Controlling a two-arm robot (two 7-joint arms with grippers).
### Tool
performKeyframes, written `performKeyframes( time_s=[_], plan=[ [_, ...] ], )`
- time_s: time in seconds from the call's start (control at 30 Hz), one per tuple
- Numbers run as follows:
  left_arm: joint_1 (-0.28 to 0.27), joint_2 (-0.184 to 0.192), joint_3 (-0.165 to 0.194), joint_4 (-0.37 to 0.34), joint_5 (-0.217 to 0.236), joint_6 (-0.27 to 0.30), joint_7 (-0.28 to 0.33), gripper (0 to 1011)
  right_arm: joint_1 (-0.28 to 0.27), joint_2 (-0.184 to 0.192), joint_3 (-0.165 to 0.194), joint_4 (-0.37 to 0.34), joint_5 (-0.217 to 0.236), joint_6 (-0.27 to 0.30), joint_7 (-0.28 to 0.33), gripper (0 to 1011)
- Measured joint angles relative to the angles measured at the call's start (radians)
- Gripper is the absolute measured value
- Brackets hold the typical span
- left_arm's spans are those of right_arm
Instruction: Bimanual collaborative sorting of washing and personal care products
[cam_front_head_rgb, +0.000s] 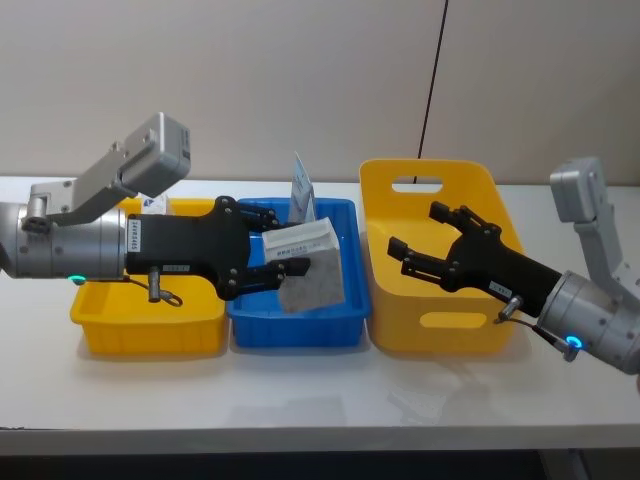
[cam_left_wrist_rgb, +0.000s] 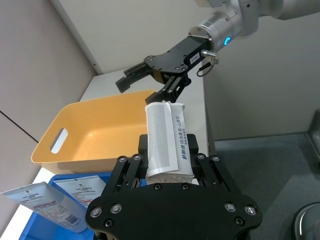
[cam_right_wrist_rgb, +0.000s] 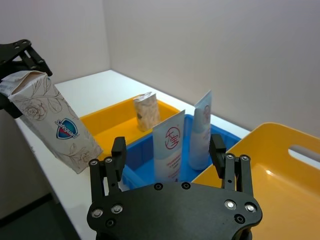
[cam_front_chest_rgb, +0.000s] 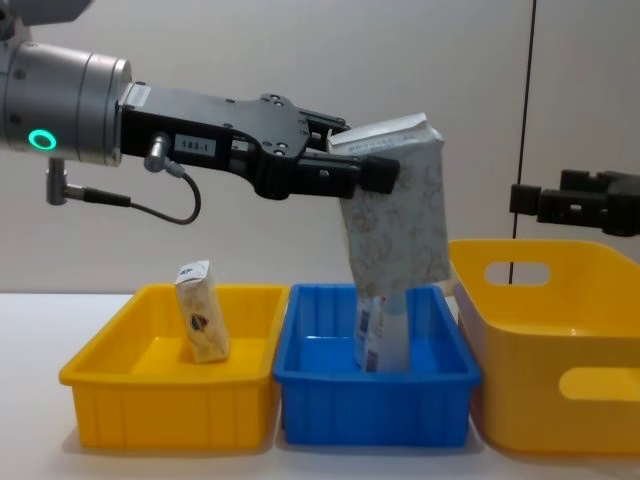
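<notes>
Above the blue bin (cam_front_head_rgb: 300, 336), your left gripper (cam_front_head_rgb: 290, 262) clamps the tilted speckled pack (cam_front_head_rgb: 314, 278) by its top end. Your right gripper (cam_front_head_rgb: 412, 232) hovers, jaws spread, over the large yellow bin (cam_front_head_rgb: 400, 335); for a handover, I'd bring it onto the pack's free lower half before you release.

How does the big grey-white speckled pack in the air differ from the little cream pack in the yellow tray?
The big grey-white speckled pack is far larger than the small cream pack. It hangs tilted in the left gripper above the blue bin; the cream pack stands in the small yellow bin. Both are pale block-shaped packs. The right gripper is open nearby.
</notes>
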Motion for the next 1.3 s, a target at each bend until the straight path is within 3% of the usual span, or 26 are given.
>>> performKeyframes(
  time_s=[0.37, 0.63, 1.3],
  plan=[
    [0.000, 0.000, 0.000, 0.000, 0.000, 0.000, 0.000, 386, 0.120, 0.024, -0.063, 0.107, 0.026, 0.052, 0.153, 1000],
    [0.000, 0.000, 0.000, 0.000, 0.000, 0.000, 0.000, 386, 0.166, 0.036, -0.094, 0.132, 0.039, 0.072, 0.224, 1000],
    [0.000, 0.000, 0.000, 0.000, 0.000, 0.000, 0.000, 386, 0.181, 0.093, -0.115, 0.092, 0.092, 0.084, 0.344, 1000]
  ],
)
